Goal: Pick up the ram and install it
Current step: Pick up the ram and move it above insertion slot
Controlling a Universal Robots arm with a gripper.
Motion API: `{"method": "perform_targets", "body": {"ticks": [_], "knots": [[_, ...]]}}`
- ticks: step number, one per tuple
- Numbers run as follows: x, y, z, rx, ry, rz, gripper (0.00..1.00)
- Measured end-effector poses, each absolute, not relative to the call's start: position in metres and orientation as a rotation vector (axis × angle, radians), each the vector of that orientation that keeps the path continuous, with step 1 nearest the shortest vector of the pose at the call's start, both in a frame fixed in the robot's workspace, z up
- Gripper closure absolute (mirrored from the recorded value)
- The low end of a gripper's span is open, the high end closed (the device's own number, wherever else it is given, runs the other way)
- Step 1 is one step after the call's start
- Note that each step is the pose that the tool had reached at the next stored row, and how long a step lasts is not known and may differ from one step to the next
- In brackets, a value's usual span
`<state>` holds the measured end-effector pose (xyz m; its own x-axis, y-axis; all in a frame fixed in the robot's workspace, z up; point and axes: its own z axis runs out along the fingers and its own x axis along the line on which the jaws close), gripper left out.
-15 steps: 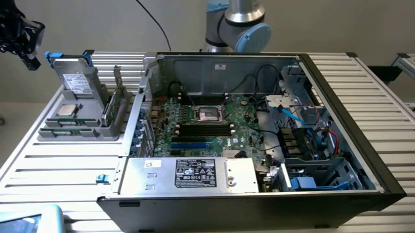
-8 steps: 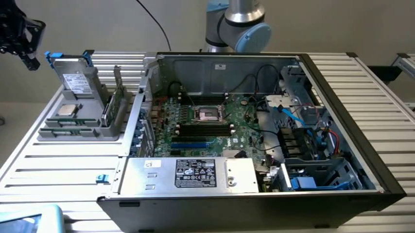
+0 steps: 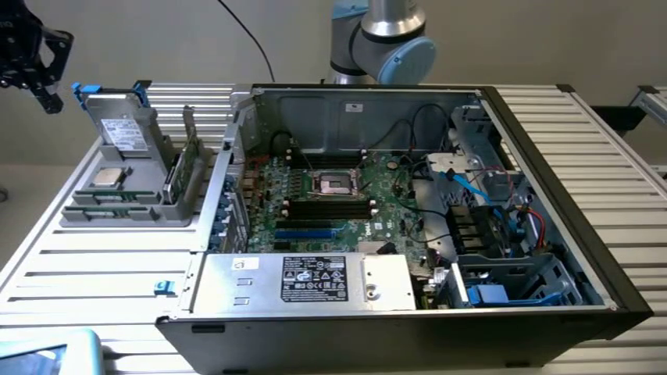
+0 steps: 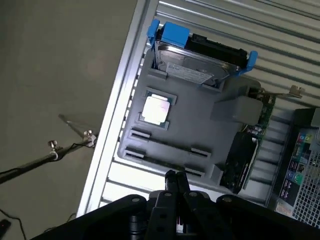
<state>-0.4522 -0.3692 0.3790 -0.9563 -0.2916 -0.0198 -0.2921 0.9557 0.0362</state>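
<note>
The ram (image 4: 167, 145) stands on edge as thin sticks in the slots of a grey holder tray (image 4: 200, 120). In the exterior view these sticks show as green strips (image 3: 105, 198) at the tray's (image 3: 78, 217) near end. My gripper (image 4: 176, 176) hangs above the tray's edge, beside the ram slots. Its fingers are pressed together and hold nothing. In the exterior view the gripper (image 3: 47, 100) is high at the far left, above the tray. The black memory slots (image 3: 328, 207) lie on the motherboard inside the open computer case (image 3: 542, 156).
The tray also holds a grey drive with blue clips (image 4: 195, 67), a square silver processor (image 4: 156, 109) and an upright green card (image 4: 244, 155). A power supply (image 3: 302, 280) fills the case's near side. Cables (image 3: 469, 191) run on the exterior view's right.
</note>
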Motion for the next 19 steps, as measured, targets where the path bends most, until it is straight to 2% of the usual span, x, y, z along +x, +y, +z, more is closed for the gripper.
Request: {"method": "perform_targets", "body": {"ticks": [19], "knots": [[-0.4522,-0.3692,0.3789,-0.92,2.996,0.059,0.89]]}}
